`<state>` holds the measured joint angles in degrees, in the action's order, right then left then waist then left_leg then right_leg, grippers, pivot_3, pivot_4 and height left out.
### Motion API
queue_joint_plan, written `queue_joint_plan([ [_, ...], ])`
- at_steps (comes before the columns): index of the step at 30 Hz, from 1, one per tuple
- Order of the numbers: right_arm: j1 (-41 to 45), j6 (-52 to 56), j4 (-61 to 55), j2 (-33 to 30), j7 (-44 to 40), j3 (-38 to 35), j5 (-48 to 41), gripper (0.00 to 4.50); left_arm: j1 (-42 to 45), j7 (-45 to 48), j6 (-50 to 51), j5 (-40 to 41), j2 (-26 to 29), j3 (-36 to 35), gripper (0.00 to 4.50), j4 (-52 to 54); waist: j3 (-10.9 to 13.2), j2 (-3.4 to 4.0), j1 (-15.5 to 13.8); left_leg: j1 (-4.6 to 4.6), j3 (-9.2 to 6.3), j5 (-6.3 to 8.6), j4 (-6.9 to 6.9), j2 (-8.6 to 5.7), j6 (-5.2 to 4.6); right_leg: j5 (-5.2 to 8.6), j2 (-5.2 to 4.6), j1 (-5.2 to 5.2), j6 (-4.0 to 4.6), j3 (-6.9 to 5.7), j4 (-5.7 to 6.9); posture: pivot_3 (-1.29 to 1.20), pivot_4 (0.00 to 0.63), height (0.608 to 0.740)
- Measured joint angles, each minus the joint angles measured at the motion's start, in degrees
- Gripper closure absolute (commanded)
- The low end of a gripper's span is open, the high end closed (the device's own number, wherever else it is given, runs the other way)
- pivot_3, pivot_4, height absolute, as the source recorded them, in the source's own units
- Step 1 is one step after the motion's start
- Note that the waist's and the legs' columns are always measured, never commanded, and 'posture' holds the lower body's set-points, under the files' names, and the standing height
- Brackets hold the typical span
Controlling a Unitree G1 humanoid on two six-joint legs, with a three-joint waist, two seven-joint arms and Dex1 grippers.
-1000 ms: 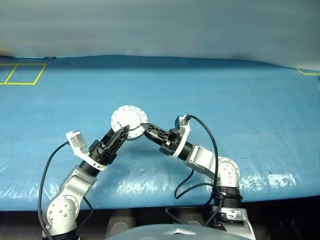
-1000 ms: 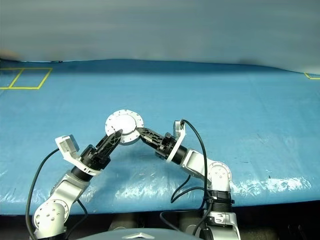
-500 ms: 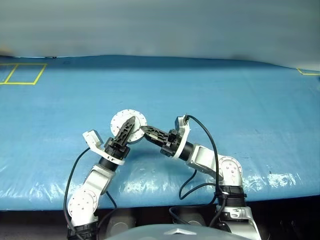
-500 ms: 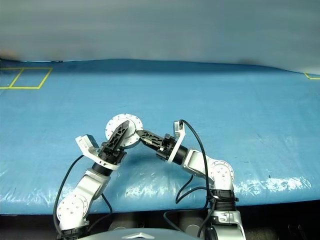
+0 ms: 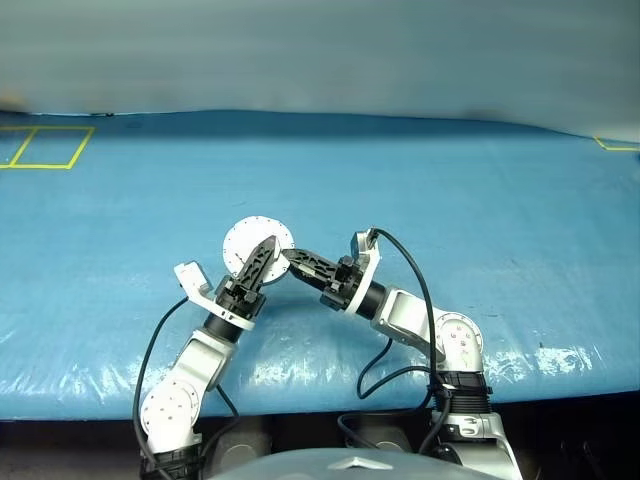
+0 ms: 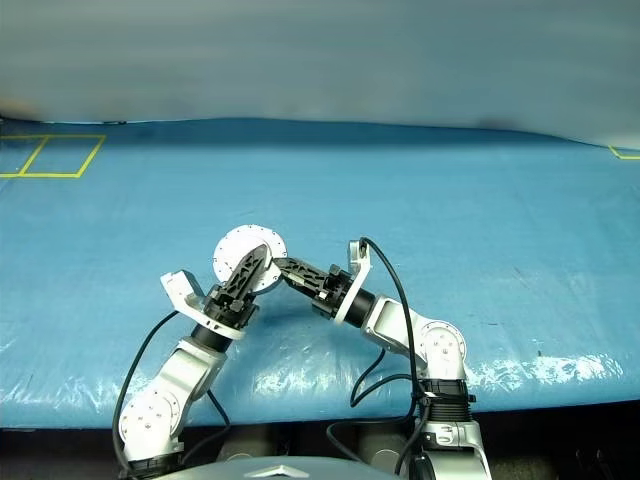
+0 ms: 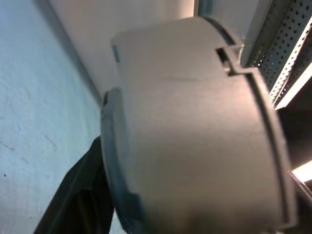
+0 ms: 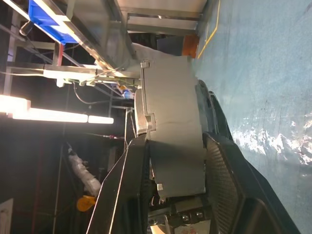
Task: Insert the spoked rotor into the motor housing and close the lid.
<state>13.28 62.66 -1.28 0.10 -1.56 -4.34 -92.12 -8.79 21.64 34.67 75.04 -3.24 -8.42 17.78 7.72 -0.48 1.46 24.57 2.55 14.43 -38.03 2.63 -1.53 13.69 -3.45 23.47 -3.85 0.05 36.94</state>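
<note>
Housing [image 5: 257,243]: round silver-grey cylinder, held up over the blue table [image 5: 480,200], its flat disc face with a ring of small holes turned toward the head camera; the right wrist view shows its grey side wall [image 8: 170,131].
Right gripper [image 5: 290,258]: reaches in from the right; its black fingers [image 8: 222,180] are clamped on the housing, one on each flat face.
Left gripper [image 5: 262,255]: comes up from the near left; its black fingers lie across the disc face, partly apart; I cannot tell if they press it.
Left wrist view: housing wall [image 7: 195,131] very close.
Table marks: yellow tape square [image 5: 45,147] at far left.
</note>
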Motion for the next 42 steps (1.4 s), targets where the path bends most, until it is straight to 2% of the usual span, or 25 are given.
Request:
queue_joint_plan([
  [7, 0.0, -1.0, 0.4, 0.3, 0.9, 0.0, -0.7, 3.21, 0.7, -4.1, 0.0, 2.7, -0.4, 0.4, 2.06, 0.1, 0.0, 0.0, -0.1, 0.0, 0.0, 0.0, -0.05, -0.01, -0.01, -0.02, 0.0, -0.01, -0.02, 0.02, 0.01, 0.0, 0.15, 0.74],
  [12, -0.1, -2.4, 1.0, 1.6, 5.0, 0.0, -2.5, 3.21, 0.7, -7.4, -0.5, 3.5, -0.4, 0.5, 2.06, 0.3, 0.0, 0.0, -0.1, 0.01, 0.0, 0.0, -0.05, 0.0, -0.01, -0.02, 0.01, -0.01, -0.01, 0.02, 0.01, 0.0, 0.15, 0.74],
  [18, 0.0, -3.5, 0.1, 1.8, 5.2, 0.5, -1.5, 3.21, 0.7, -7.3, -1.3, 3.7, -0.4, 0.6, 2.06, 0.3, 0.0, 0.0, -0.1, 0.01, 0.0, 0.0, -0.05, -0.01, -0.01, -0.03, 0.01, -0.01, -0.02, 0.03, 0.0, 0.0, 0.15, 0.74],
  [23, 0.1, -3.5, 0.0, 1.7, 3.9, 0.7, -1.4, 1.61, 1.1, -7.4, -1.9, 3.6, -0.4, 0.5, 2.06, 0.5, 0.0, 0.0, -0.1, 0.01, 0.0, 0.0, -0.07, -0.01, -0.01, -0.03, 0.01, -0.01, -0.02, 0.03, 0.01, 0.0, 0.15, 0.74],
  [30, 0.9, -2.2, 0.4, 0.3, 2.7, 1.8, -1.6, 1.61, 2.1, -7.5, -4.0, 3.6, 1.4, -2.7, 2.06, 1.5, 0.0, 0.0, 0.0, 0.01, 0.0, 0.0, -0.06, 0.0, -0.01, -0.04, 0.03, -0.01, -0.01, 0.04, 0.01, 0.0, 0.15, 0.74],
  [34, 1.0, -2.8, 0.2, -0.6, 2.4, 1.7, 0.6, 1.61, 4.8, -7.9, -8.2, 1.1, 3.8, -8.0, 2.06, -0.2, 0.0, 0.0, -0.1, 0.0, -0.01, -0.02, -0.08, 0.0, 0.01, -0.07, 0.05, -0.01, 0.03, 0.01, 0.03, 0.0, 0.15, 0.74],
  [38, 1.0, -3.7, -0.4, -2.0, 1.3, 2.5, 6.4, 1.61, 10.7, -8.3, -13.7, -2.7, 8.0, -15.0, 2.06, -7.1, 0.0, -0.01, -0.1, -0.01, 0.01, -0.05, -0.11, 0.0, 0.0, -0.14, 0.06, -0.03, -0.01, 0.03, 0.02, 0.0, 0.15, 0.74],
  [42, 1.0, -3.5, -0.6, -1.9, -0.1, 3.5, 9.1, 1.61, 17.3, -7.6, -15.3, -6.6, 12.0, -18.2, 2.06, -18.2, 0.0, -0.09, -0.6, 0.04, 0.05, -0.05, -0.13, -0.02, 0.0, -0.15, 0.05, -0.05, -0.04, -0.03, -0.01, 0.0, 0.15, 0.74],
])
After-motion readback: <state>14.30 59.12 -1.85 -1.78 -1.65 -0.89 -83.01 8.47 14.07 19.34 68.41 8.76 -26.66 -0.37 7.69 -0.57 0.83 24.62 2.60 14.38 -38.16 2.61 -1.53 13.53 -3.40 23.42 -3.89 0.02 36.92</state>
